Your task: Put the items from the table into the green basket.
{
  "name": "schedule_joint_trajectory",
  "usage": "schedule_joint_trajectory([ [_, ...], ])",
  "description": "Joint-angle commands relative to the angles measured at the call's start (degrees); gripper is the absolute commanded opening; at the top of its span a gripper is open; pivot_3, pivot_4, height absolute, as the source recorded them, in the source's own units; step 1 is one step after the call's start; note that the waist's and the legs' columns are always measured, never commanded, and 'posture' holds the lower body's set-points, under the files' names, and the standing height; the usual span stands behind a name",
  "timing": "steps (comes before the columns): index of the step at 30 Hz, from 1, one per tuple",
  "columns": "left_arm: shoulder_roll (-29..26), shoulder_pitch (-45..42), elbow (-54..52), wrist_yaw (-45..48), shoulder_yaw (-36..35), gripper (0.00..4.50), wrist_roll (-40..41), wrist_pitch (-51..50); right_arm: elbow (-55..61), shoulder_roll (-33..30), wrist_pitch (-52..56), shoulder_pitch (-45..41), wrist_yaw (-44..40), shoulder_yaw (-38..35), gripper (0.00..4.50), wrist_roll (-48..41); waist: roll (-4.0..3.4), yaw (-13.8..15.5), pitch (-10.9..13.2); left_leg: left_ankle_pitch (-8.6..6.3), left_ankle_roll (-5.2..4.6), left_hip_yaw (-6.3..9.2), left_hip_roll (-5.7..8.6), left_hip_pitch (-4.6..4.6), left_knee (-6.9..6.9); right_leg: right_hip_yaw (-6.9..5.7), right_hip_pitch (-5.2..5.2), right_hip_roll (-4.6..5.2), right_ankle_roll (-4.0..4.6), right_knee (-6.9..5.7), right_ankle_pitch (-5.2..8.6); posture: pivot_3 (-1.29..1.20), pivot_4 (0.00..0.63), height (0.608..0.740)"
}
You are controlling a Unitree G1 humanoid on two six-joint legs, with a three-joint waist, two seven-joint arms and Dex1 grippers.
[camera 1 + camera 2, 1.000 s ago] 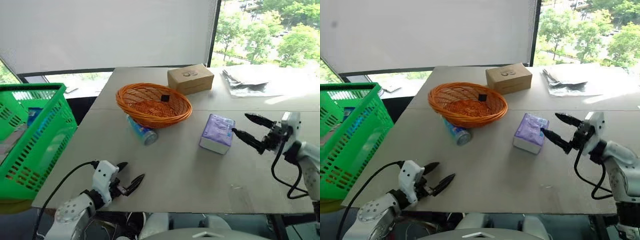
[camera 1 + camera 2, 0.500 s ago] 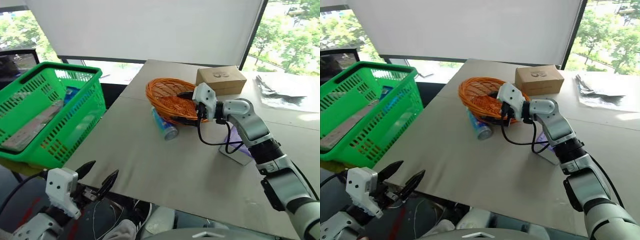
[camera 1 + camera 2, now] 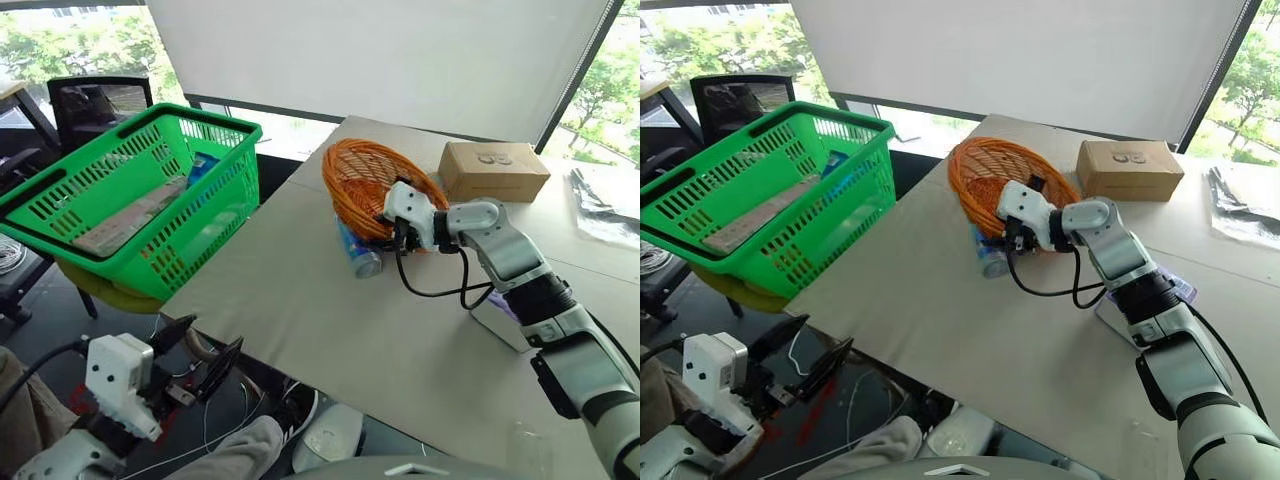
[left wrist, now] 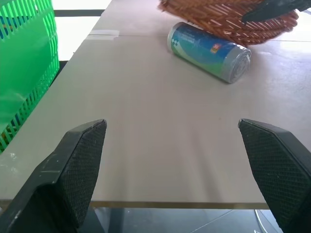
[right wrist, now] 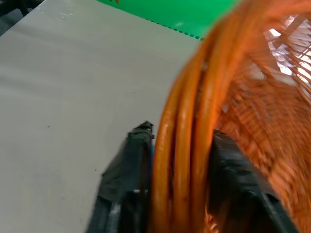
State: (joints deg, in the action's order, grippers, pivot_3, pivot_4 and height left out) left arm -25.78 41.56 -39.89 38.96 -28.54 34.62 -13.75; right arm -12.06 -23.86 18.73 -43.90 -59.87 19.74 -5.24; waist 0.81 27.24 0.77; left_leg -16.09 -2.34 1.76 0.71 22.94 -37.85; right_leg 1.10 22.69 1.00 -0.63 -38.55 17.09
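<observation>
Currently, left claw (image 3: pixel 208 338): jaws wide, empty, hovering just off the table's (image 3: pixel 300 300) near edge by its near-left corner. I keep it parked there.
can (image 4: pixel 209 46): lying on its side in the left half of the table, touching the near side of the orange wicker basket (image 3: pixel 352 170).
right claw (image 3: pixel 1012 240): clamped narrow on the wicker basket's near rim, one finger (image 5: pixel 129 165) outside the weave and one inside, just above the can.
step, my read: lift or shift the wicker basket by that rim. I can't tell whether the aim is to bin it or to free the can.
grip: a rim pinch is off-centre, so I expect the basket to droop. I'd raise it slowly and keep the wrist steady.
clearance: the can leans on the basket, so it will likely roll once support goes. I'd lift straight up first and only then swing, to avoid sweeping it toward the left edge.
tissue pack (image 3: pixel 1120 325): toward the right edge, partly hidden behind the right forearm. I need to watch the elbow over it.
green basket (image 3: pixel 205 113): off the table's left edge, rim well above the tabletop, flat packs already inside. The load must clear the rim before I open the claw.
cardboard box (image 3: pixel 493 170): near the far edge, well clear of the path.
</observation>
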Motion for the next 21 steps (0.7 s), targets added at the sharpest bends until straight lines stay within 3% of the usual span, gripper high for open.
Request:
schedule_joint_trajectory([
  [1, -1.39, -1.55, -2.20, -0.02, 0.80, 4.50, 1.46, -1.06, 4.47, -0.81, 1.29, -0.38, 0.81, -2.74, 0.58, -0.93, -0.01, 0.30, 0.01, 0.01, -0.02, 0.00, 0.01, 0.01, 0.00, -0.01, 0.00, 0.00, 0.00, 0.02, 0.00, 0.45, 0.000, 0.740],
  [6, -3.86, -7.26, -2.27, -1.14, 3.06, 4.50, 2.56, -4.19, 8.56, -3.59, 3.15, -0.17, 3.29, -7.61, 0.57, -2.39, -0.13, 0.43, 0.08, 0.01, -0.02, 0.19, 0.03, 0.30, -0.33, -0.25, 0.02, 0.00, -0.02, 0.06, -0.01, 0.39, 0.000, 0.740],
  [12, -6.37, -19.07, 0.55, -2.79, 8.28, 4.50, 3.42, -9.05, 12.30, -13.31, 4.89, 0.20, 6.50, -16.15, 0.57, -2.24, -0.15, -0.13, 0.08, 0.05, -0.06, 0.30, 0.10, 0.73, -0.62, -0.38, 0.33, 0.00, -0.03, -0.03, -0.05, 0.28, 0.000, 0.740],
  [19, -7.82, -29.53, 10.43, -1.62, 11.94, 4.50, 1.52, -10.99, 8.30, -26.51, 4.58, 10.22, 12.55, -26.33, 0.57, 1.50, -0.14, -4.38, -0.02, 0.06, -0.08, 0.19, 0.11, 0.80, -0.62, -0.31, 0.31, -0.02, -0.04, 0.01, -0.05, 0.16, 0.000, 0.740],
  [21, -8.62, -30.70, 11.66, 0.16, 12.93, 4.50, 0.94, -10.57, 4.02, -30.46, 4.20, 12.68, 16.02, -28.32, 0.57, 4.45, -0.16, -7.22, -0.02, 0.07, -0.09, 0.10, 0.11, 0.79, -0.63, -0.21, 0.32, -0.02, -0.04, -0.06, -0.05, 0.14, 0.000, 0.740],
])
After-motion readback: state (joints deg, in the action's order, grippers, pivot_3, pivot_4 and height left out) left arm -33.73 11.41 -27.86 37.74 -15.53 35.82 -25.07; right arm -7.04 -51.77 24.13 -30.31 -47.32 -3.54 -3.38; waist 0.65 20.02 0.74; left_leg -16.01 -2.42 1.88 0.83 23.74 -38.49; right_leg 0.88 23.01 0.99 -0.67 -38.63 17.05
